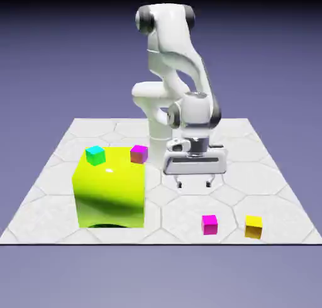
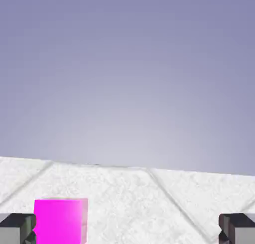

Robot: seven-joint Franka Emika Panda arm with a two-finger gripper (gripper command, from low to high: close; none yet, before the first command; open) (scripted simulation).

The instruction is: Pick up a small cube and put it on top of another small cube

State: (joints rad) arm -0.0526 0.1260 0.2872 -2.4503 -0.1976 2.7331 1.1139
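Magenta-pink on every face that shows, the small bright cube (image 1: 209, 225) sits on the pale, stone-patterned tabletop (image 1: 182, 203) near its front edge in the exterior view, toward the exterior view's right. Just beside it, farther right and apart from it, is a yellow cube (image 1: 253, 227) whose front face is a darker amber. The gripper (image 1: 194, 185) hangs above the table, behind the pink cube as this camera sees it, its two fingers pointing down and spread wide, with nothing held between them. The white arm (image 1: 173, 39) rises from the far part of the table and bends down to the hand. Toward the exterior view's left stands a large yellow-green block (image 1: 110, 190) with a curved, shiny face — and at its upper edge two more small cubes show: a cyan one (image 1: 95, 155) on the left and the purplish-magenta cube (image 1: 139, 154), orange-brown on its side, on the right. Whether those two rest on the block or behind it, I cannot tell.

In the hand view, the grey fingertips show at the bottom corners, far apart. The bright pink cube fills the lower left, partly cut off by the bottom edge, close beside the left-hand tip in that picture. Pale tabletop spans the lower part — blue-violet backdrop above.
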